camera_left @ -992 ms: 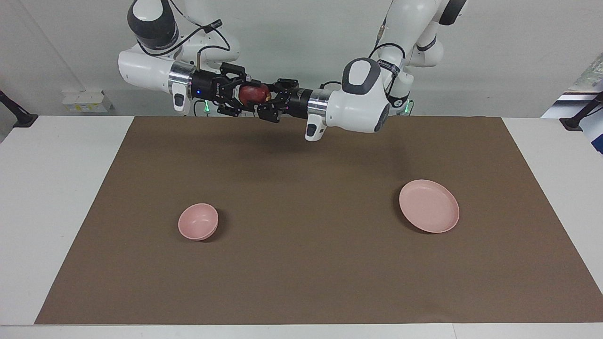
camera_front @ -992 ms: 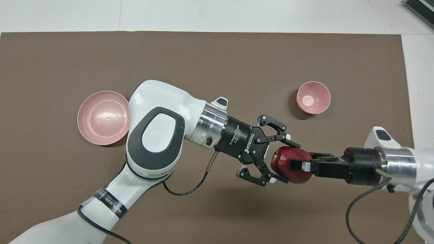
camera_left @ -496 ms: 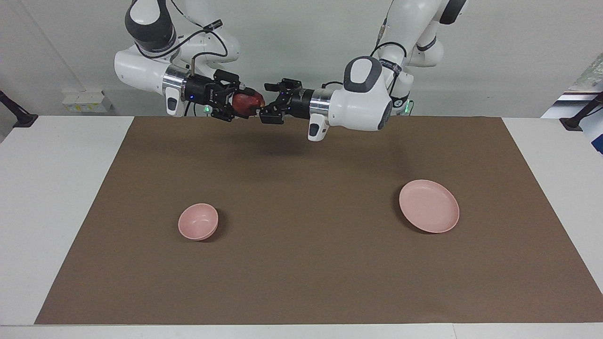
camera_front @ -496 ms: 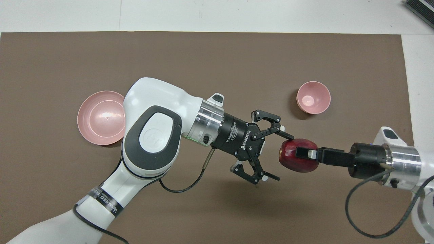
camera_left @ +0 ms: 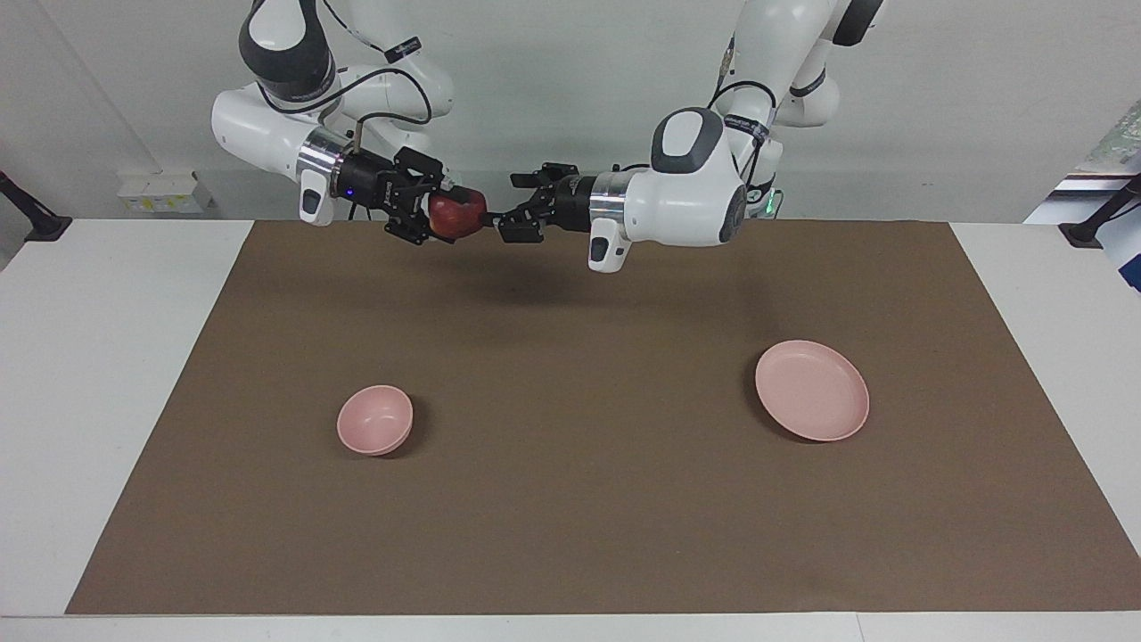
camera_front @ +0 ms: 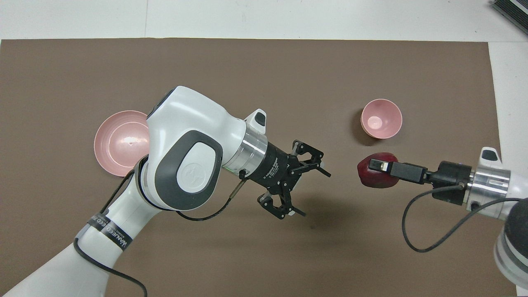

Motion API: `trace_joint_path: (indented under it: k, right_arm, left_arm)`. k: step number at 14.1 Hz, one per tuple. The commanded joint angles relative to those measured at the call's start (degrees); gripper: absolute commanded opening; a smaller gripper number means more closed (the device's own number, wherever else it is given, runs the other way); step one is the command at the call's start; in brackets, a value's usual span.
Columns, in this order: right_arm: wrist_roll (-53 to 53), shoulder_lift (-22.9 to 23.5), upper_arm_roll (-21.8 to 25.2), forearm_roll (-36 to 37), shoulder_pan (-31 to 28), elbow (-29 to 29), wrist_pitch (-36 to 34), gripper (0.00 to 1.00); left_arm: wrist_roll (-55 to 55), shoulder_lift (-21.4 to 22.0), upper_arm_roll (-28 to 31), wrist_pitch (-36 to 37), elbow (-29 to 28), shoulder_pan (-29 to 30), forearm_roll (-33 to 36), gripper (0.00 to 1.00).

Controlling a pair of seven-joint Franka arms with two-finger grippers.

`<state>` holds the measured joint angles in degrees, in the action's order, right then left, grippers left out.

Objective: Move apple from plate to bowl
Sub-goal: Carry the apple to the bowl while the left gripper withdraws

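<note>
The dark-red apple point(camera_left: 455, 219) point(camera_front: 371, 180) is held in the air by my right gripper point(camera_left: 460, 214) point(camera_front: 373, 175), which is shut on it, over the brown mat at the robots' end. My left gripper point(camera_left: 510, 209) point(camera_front: 315, 194) is open and empty, a short gap from the apple, also raised. The pale-pink bowl point(camera_left: 375, 419) point(camera_front: 381, 118) stands empty on the mat toward the right arm's end. The pale-pink plate point(camera_left: 811, 390) point(camera_front: 119, 144) lies empty toward the left arm's end; in the overhead view the left arm covers part of it.
A brown mat point(camera_left: 570, 499) point(camera_front: 264, 70) covers most of the white table point(camera_left: 107, 401). Nothing else lies on the mat.
The left gripper has come off the apple and drawn back toward the plate's end. The right gripper has carried the apple away toward the right arm's end.
</note>
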<state>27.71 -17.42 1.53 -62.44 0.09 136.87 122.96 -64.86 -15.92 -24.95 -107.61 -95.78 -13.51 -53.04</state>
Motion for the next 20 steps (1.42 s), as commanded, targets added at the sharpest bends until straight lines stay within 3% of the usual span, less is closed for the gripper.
trace_joint_path:
  k: [1, 4, 10, 12, 15, 20]
  right_arm:
    - [-6.0, 4.0, -0.4, 12.2, -0.4, -4.3, 3.6, 0.0]
    - [-16.4, 8.9, -0.5, 31.0, 1.0, -8.6, 8.1, 0.0]
    - [-31.6, 20.0, -0.5, 62.1, 3.6, -20.5, 8.3, 0.0]
    - [-32.1, 22.9, -0.5, 66.0, 3.9, -24.2, 8.2, 0.0]
    - [-32.5, 27.7, -0.5, 72.4, 4.7, -26.0, 12.9, 0.0]
    - [-34.0, 31.4, -0.5, 72.8, 6.2, -25.7, 18.2, 0.0]
  left_arm:
    - [7.6, 1.5, 0.2, 0.7, -1.6, 0.8, 9.2, 1.0]
    - [15.5, 1.4, 0.2, 1.0, -2.1, 3.9, 13.7, 1.0]
    - [27.8, 1.4, 0.1, 3.1, -3.5, 10.6, 25.5, 1.0]
    - [28.3, 1.1, 0.1, 2.5, -3.0, 12.9, 29.1, 1.0]
    - [34.0, 1.0, 0.1, 2.1, -2.8, 13.4, 42.5, 1.0]
    - [48.7, 0.8, 0.2, -0.1, -2.8, 18.3, 51.3, 1.0]
